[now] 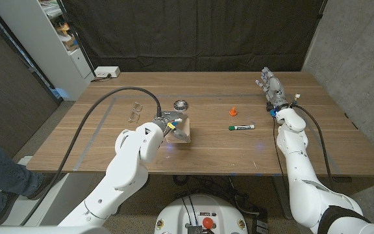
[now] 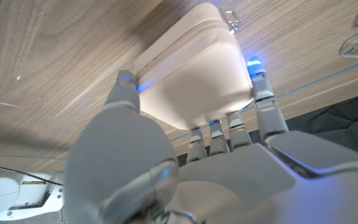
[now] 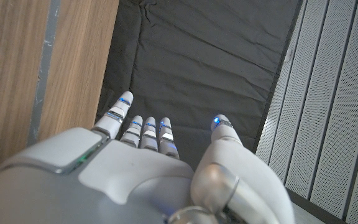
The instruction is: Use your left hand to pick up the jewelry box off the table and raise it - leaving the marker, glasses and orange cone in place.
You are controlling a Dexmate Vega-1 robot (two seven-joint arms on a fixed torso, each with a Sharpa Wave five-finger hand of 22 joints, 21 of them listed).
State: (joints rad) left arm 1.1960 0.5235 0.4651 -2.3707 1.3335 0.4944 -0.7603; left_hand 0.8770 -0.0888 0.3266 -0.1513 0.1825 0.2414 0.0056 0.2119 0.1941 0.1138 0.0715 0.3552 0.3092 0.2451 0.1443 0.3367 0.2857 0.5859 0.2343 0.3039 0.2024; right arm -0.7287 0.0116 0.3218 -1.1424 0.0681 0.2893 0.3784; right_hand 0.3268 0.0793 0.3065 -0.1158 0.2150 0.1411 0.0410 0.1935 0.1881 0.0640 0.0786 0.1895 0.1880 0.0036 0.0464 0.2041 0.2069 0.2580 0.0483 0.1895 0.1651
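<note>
Pale pink and soft-cornered, the jewelry box (image 2: 194, 78) sits between the thumb and fingers (image 2: 263, 93) of the left hand (image 1: 169, 123), which close on its opposite sides; in the head view the box (image 1: 182, 130) is near the table's middle-left, and I cannot tell whether its base has left the wooden table (image 1: 317, 140) or is touching it. The grasp looks already made, but whether the raise has begun is just as unclear. The raise calls for a firm, even squeeze and a straight lift, since the smooth rounded case could slip or tip out of the fingers. Just beyond the left hand lie the glasses (image 1: 135, 110) and a small round dark object (image 1: 181, 104); further right stand the orange cone (image 1: 234, 110) and the marker (image 1: 241, 127), well apart from the box. The right hand (image 1: 271, 89) waits at the far right of the table, fingers apart, holding nothing.
</note>
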